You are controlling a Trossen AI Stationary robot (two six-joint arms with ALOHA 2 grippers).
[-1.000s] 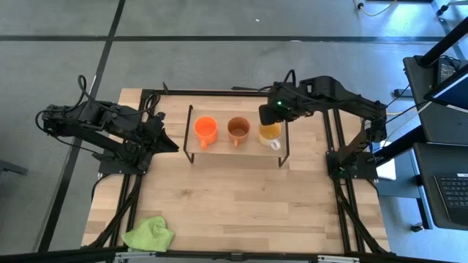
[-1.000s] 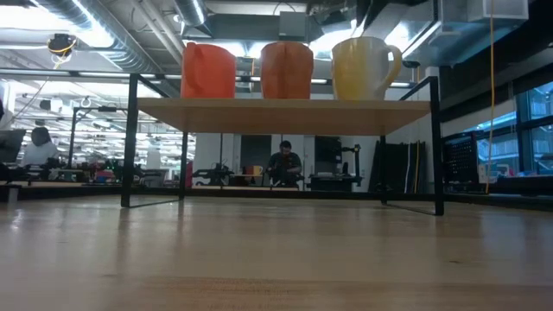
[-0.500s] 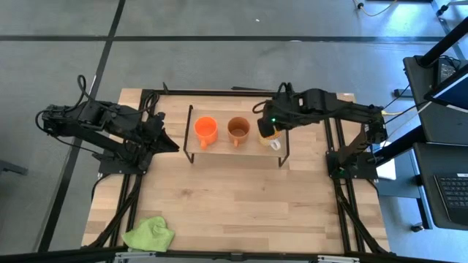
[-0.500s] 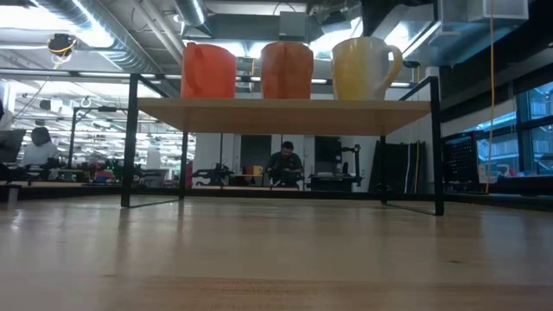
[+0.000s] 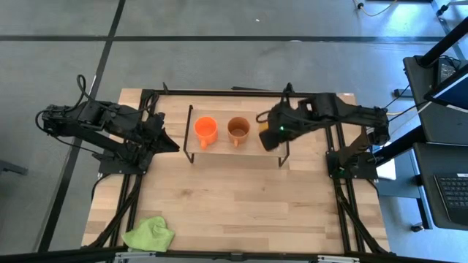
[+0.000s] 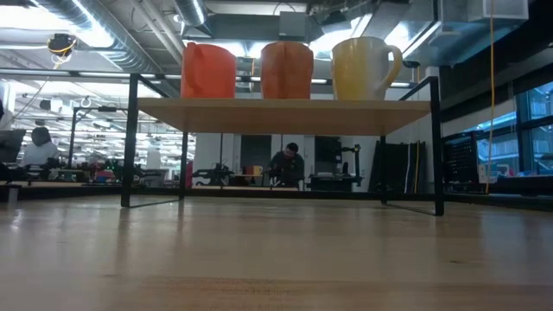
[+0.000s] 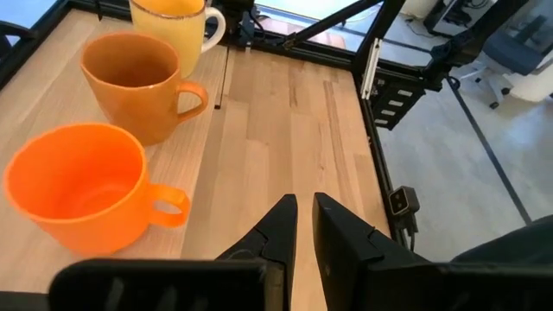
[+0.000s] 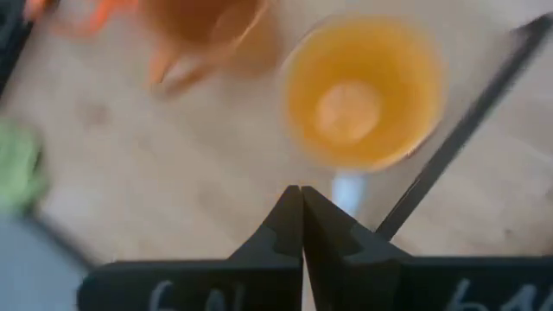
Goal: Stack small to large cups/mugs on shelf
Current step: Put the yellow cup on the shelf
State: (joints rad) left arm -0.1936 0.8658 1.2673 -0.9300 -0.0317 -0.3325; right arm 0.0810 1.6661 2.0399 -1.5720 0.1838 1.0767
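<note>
Three mugs stand in a row on the low wood shelf [image 6: 281, 115]: a bright orange one [image 5: 205, 131], a brown one [image 5: 238, 130] and a yellow one with a white handle [image 6: 363, 69]. My right gripper [image 8: 301, 200] is shut and hangs over the yellow mug [image 8: 363, 91], at its handle side. In the high view this gripper [image 5: 268, 139] hides that mug. My left gripper [image 7: 300, 212] is shut and waits left of the shelf [image 5: 172, 146], clear of the orange mug [image 7: 78, 186].
A lime-green cloth [image 5: 150, 234] lies at the table's near left corner. The shelf's black wire legs [image 6: 130, 142] stand on the tabletop, with bare wood between the shelf and the near edge. A person [image 6: 285, 164] sits far behind the table.
My right gripper has moved from behind the shelf toward the table's near edge and now hangs over the yellow mug. The three mugs have stayed in place.
</note>
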